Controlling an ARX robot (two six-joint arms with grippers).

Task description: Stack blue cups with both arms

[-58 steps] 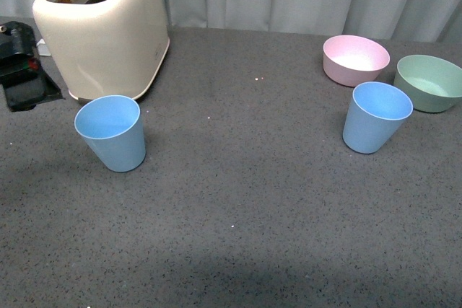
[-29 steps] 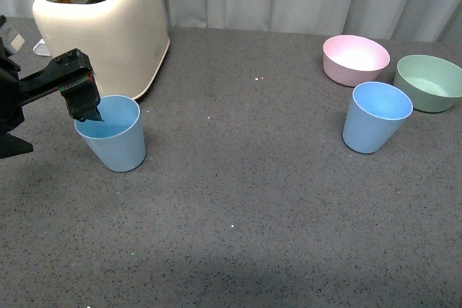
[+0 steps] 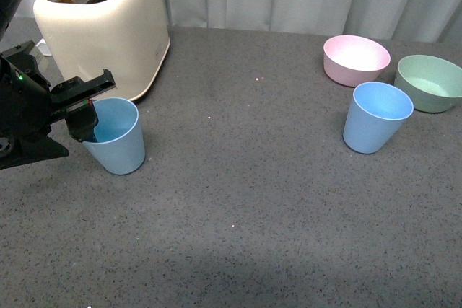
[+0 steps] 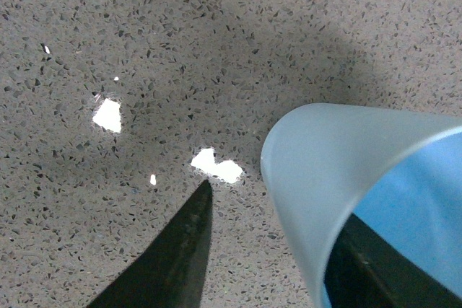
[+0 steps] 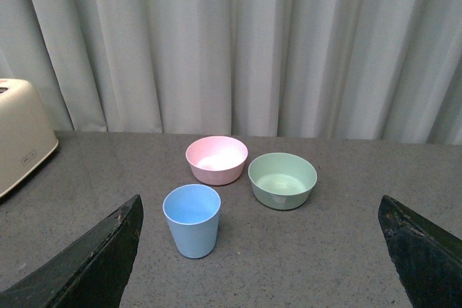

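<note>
Blue cup (image 3: 119,151) w/ twin (image 3: 372,131): matte, lt blue, upright, tapered, no handle

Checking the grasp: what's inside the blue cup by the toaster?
One finger of the left claw sits inside the blue cup; the other finger is outside its wall. The cup's bottom is partly hidden by that finger.

Rim of the left cup (image 3: 119,148) partly behind the left pincer (image 3: 79,138); toaster (image 3: 108,41) top in view.
</note>
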